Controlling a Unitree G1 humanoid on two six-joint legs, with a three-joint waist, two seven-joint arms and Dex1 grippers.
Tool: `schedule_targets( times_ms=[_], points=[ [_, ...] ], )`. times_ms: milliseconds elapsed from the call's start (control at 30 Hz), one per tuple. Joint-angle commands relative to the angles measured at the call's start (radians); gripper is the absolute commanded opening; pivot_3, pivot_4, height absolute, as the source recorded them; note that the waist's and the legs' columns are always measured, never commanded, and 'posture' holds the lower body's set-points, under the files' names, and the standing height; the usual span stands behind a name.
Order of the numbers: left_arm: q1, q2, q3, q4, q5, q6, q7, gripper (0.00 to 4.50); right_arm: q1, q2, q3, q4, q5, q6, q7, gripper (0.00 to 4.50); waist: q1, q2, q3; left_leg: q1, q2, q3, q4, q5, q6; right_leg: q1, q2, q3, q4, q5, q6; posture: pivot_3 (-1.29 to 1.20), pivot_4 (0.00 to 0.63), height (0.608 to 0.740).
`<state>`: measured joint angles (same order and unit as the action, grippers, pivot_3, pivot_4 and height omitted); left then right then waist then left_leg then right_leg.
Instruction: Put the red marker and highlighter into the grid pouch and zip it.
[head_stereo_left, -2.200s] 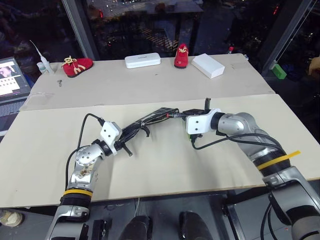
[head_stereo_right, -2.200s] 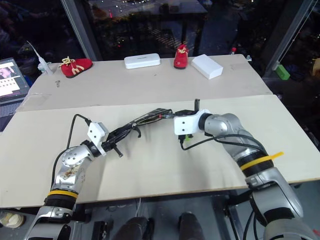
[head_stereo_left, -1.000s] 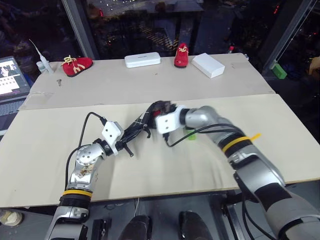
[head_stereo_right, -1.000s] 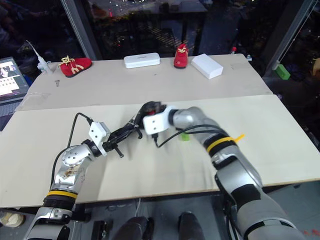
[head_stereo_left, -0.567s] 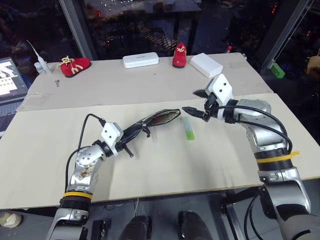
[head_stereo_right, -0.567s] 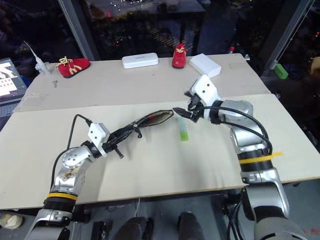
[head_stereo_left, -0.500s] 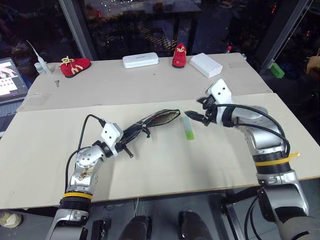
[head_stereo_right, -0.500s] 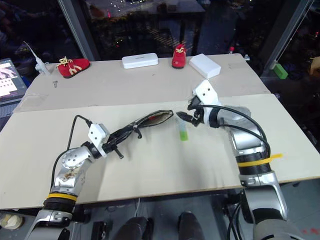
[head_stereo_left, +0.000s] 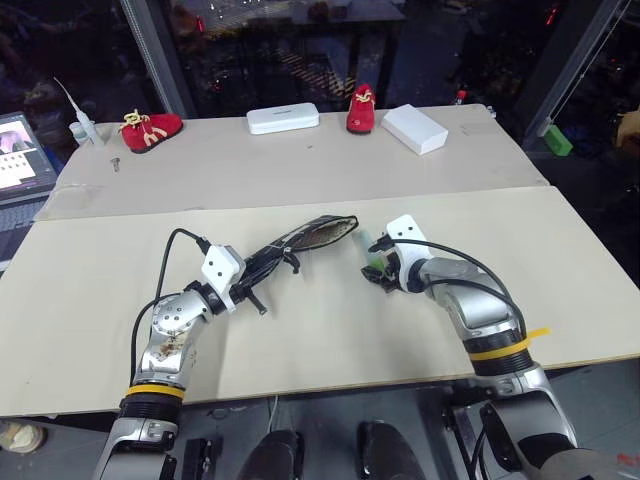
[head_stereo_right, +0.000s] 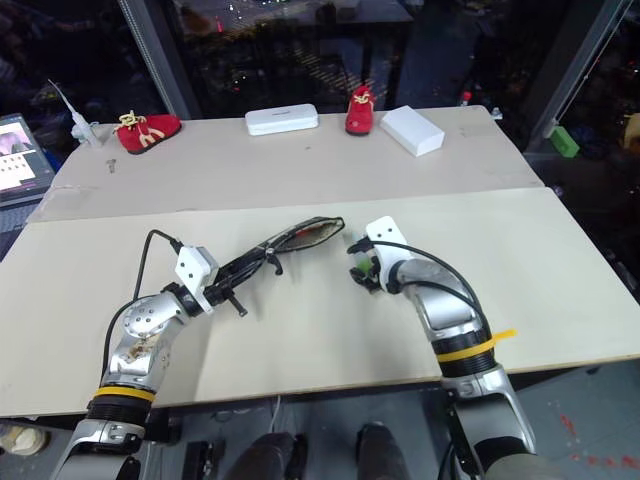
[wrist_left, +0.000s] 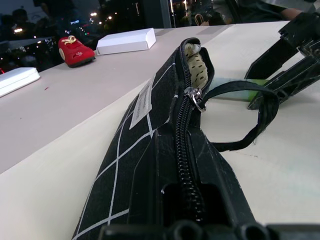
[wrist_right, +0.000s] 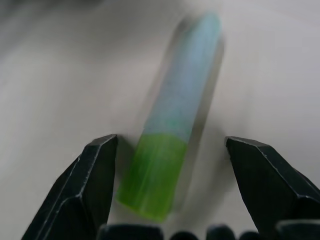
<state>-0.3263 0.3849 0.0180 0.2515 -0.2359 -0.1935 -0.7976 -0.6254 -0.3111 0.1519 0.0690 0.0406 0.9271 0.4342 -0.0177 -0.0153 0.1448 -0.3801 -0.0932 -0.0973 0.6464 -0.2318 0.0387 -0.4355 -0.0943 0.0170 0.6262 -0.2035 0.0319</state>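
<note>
The right gripper (wrist_right: 167, 150) stands wide open, one black finger on each side of the short chunky highlighter (wrist_right: 175, 125) with a pale mint half and a bright green half. The fingers do not touch it; the green end is nearest the gripper. The highlighter lies flat on the beige table (head_stereo_left: 330, 330), just beside the open end of the flat black fabric pouch with thin white grid lines (head_stereo_left: 315, 233).

The left gripper (head_stereo_left: 262, 270) is closed on the near end of this grid pouch and holds it on its edge, the zipper side up. The zipper is partly open, its pull loop (wrist_left: 250, 117) hangs to the side, and a pale dotted lining shows in the mouth. I cannot tell whether the red marker is inside.

At the far edge of the table are a white hard case (head_stereo_left: 283, 119), a white box (head_stereo_left: 415, 129) and two small red shoes (head_stereo_left: 152, 130).
</note>
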Motion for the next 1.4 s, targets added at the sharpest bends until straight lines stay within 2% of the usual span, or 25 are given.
schedule_targets(
  times_ms=[33,67,100,133,200,233,300,367,467,633,733,933,1033,1167,1400],
  points=[
    [-0.021,0.0,0.008,-0.016,-0.007,-0.011,0.001,0.0,0.004,0.008,0.052,0.061,-0.053,-0.042,-0.043,3.77,-0.004,0.0,0.0,0.002,0.0,0.001,0.0,0.0,0.0,0.001,0.0,0.0,0.0,0.0,0.0,0.0,0.15,0.74],
    [-0.022,0.0,0.008,-0.016,-0.006,-0.011,0.002,0.0,0.008,0.012,0.046,0.074,-0.054,-0.056,-0.049,3.77,-0.005,0.0,0.0,0.004,0.001,0.001,0.0,0.0,0.0,0.003,0.001,0.0,0.0,0.0,0.0,0.0,0.15,0.74],
    [-0.022,-0.001,0.008,-0.016,-0.006,-0.011,0.003,0.0,0.011,0.01,0.044,0.089,-0.059,-0.072,-0.055,3.26,-0.005,0.0,0.0,0.008,0.001,0.001,0.0,0.0,0.0,0.007,0.001,0.0,0.0,0.0,0.0,0.0,0.15,0.74],
    [-0.021,-0.001,0.009,-0.017,-0.006,-0.012,0.004,0.0,0.017,0.008,0.04,0.103,-0.061,-0.088,-0.061,3.08,-0.004,0.0,0.0,0.012,0.002,0.001,-0.001,0.0,0.0,0.012,0.002,0.0,-0.001,0.0,0.0,0.0,0.15,0.74],
    [-0.019,-0.002,0.009,-0.018,-0.006,-0.014,0.005,0.0,0.023,0.005,0.031,0.117,-0.055,-0.104,-0.06,2.27,-0.001,0.0,0.0,0.014,0.002,0.001,-0.001,0.0,0.0,0.014,0.002,-0.001,-0.002,0.0,0.0,0.0,0.15,0.74],
    [-0.017,-0.001,0.009,-0.02,-0.006,-0.015,0.004,0.0,0.026,0.002,0.028,0.115,-0.052,-0.109,-0.057,2.13,-0.001,0.0,0.0,0.014,0.002,0.001,-0.001,0.0,0.0,0.014,0.002,-0.001,-0.002,0.0,0.0,0.0,0.15,0.74],
    [-0.014,0.0,0.009,-0.021,-0.005,-0.015,0.004,0.0,0.027,-0.005,0.019,0.115,-0.046,-0.114,-0.051,1.43,0.002,0.0,0.0,0.014,0.002,0.001,-0.001,0.0,0.0,0.014,0.002,-0.001,-0.002,0.0,0.0,0.0,0.15,0.74],
    [-0.013,0.001,0.01,-0.023,-0.005,-0.015,0.005,0.0,0.027,-0.013,0.013,0.114,-0.043,-0.117,-0.043,1.05,0.004,0.0,0.0,0.013,0.002,0.001,-0.001,0.0,0.0,0.013,0.002,-0.001,-0.002,0.0,0.0,0.0,0.15,0.74],
    [-0.013,0.004,0.01,-0.026,-0.006,-0.012,0.002,0.0,0.015,-0.043,0.012,0.105,-0.054,-0.149,-0.035,1.05,0.008,0.0,0.0,0.012,0.001,0.001,-0.001,0.0,0.0,0.013,0.002,-0.001,-0.002,0.0,0.0,0.0,0.15,0.74],
    [-0.026,0.007,0.008,-0.018,-0.007,-0.01,-0.005,0.0,-0.102,-0.121,-0.08,0.094,-0.052,-0.376,-0.059,1.05,0.011,0.0,0.0,0.009,0.0,0.001,-0.001,0.0,0.0,0.01,0.001,-0.001,-0.003,0.0,0.0,0.0,0.15,0.74],
    [-0.03,0.007,0.006,-0.012,-0.007,-0.01,-0.009,0.0,-0.168,-0.18,-0.112,0.075,-0.041,-0.483,-0.017,1.05,0.001,0.0,0.001,0.003,0.001,0.002,-0.001,0.0,0.0,0.003,0.001,0.0,-0.002,0.0,0.0,0.0,0.15,0.74],
    [-0.034,0.005,0.005,-0.008,-0.008,-0.01,-0.014,0.0,-0.122,-0.314,-0.02,-0.064,-0.056,-0.727,0.223,1.05,-0.001,0.0,0.001,-0.002,0.004,0.002,-0.001,-0.001,0.0,-0.002,0.003,-0.001,-0.001,0.0,0.0,0.0,0.15,0.74],
    [-0.039,0.003,0.005,-0.003,-0.008,-0.009,-0.014,0.0,-0.07,-0.412,0.102,-0.094,-0.182,-0.882,0.322,1.05,0.003,0.0,0.001,-0.004,0.003,0.003,0.0,-0.001,0.001,-0.002,0.001,-0.001,-0.002,0.0,0.0,0.0,0.15,0.74],
    [-0.036,0.0,0.003,-0.008,-0.008,-0.007,-0.014,0.0,-0.076,-0.437,0.179,-0.015,-0.306,-1.052,0.306,1.05,0.004,0.0,0.001,-0.003,0.002,0.006,0.003,-0.001,0.001,-0.001,0.001,-0.001,-0.002,0.0,0.0,0.0,0.15,0.74],
    [-0.031,-0.001,0.003,-0.014,-0.007,-0.004,-0.012,0.0,-0.127,-0.395,0.211,0.095,-0.415,-1.163,0.279,1.05,0.003,0.0,0.001,-0.002,0.003,0.008,0.003,-0.001,0.001,-0.002,0.002,0.0,-0.002,0.001,-0.001,0.0,0.15,0.74]
  ],
)
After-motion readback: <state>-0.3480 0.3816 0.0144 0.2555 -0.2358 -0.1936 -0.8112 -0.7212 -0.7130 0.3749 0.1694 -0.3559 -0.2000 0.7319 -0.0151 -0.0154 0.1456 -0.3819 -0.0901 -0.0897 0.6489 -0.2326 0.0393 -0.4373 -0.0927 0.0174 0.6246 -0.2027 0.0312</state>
